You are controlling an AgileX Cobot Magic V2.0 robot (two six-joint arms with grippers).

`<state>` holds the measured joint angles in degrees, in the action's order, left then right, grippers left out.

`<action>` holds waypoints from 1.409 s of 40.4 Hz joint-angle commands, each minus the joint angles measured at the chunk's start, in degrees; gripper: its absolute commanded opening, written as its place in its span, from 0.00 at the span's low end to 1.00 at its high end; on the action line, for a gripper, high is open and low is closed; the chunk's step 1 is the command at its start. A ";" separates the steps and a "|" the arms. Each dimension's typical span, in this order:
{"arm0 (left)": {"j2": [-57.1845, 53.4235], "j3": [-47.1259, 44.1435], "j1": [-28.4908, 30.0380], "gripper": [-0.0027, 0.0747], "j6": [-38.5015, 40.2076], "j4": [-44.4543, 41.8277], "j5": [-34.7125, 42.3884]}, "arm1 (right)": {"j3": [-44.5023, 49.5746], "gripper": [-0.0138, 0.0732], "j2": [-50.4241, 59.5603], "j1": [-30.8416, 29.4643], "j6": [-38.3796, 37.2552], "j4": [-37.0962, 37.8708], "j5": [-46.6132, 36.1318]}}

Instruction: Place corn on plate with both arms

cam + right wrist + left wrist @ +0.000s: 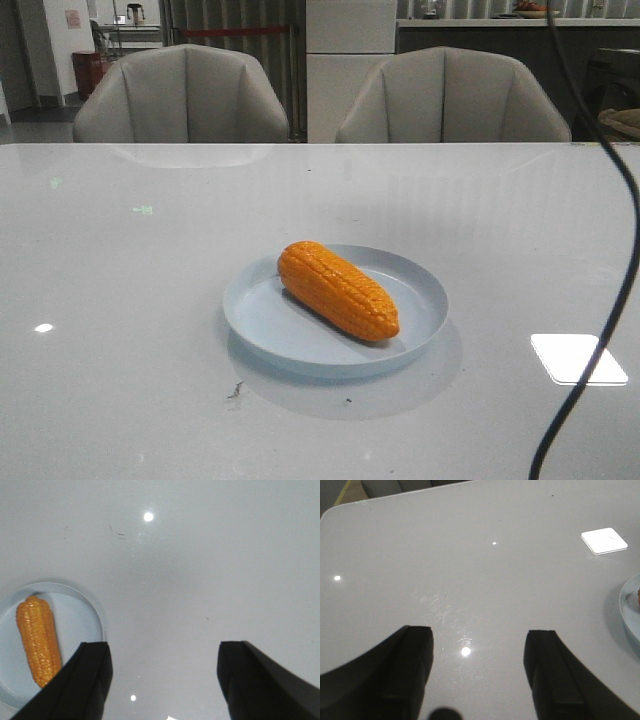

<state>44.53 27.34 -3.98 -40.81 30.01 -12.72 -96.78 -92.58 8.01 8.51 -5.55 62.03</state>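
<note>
Between the fingers of the right gripper (162, 680) only bare white table (210, 580) is seen; the jaws are spread wide apart and nothing is clamped in them. Off to one side of that gripper, beyond the outer edge of one finger (90, 680), the plate (92, 611) is found, and the corn (37, 640) is laid inside it, its lower end just hidden behind the fingertip. The left gripper (477, 672) is likewise held open over the table, with empty surface between its two dark fingers (552, 670); a sliver of the plate's rim (627, 620) is caught at the frame edge, well apart from the fingers. In the front view neither gripper is shown. There the corn (338, 290) is seen lying on its side across the plate (270, 315), set diagonally, fully within the rim and touching the plate floor. A black cable (612, 300) is draped down the right side of that view, and two grey chairs (180, 95) are placed behind the table.
</note>
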 commanded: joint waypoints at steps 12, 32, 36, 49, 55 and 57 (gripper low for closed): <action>-0.08 1.65 -0.51 0.63 0.03 0.68 3.32 | 31.19 0.80 21.79 -8.41 0.62 -1.00 -19.66; -0.08 1.65 -0.51 0.63 0.03 0.68 3.32 | 57.90 0.80 42.51 -8.48 -4.51 -1.04 -25.91; -0.08 1.65 -0.51 0.63 0.03 0.68 3.32 | 58.08 0.80 42.94 -8.48 -4.51 -1.04 -25.66; -0.08 1.65 -0.51 0.51 0.03 0.68 3.32 | 58.08 0.80 42.87 -8.48 -4.51 -1.11 -25.65; -0.08 1.65 -0.51 0.34 0.03 0.68 3.32 | 58.08 0.80 42.87 -8.48 -4.51 -1.11 -25.65; -0.08 1.65 -0.51 0.27 0.03 0.68 3.32 | 58.08 0.80 42.87 -8.48 -4.51 -1.11 -25.65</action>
<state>44.53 27.34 -3.98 -40.81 30.01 -12.97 -37.31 -50.32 -0.16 4.16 -6.21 39.99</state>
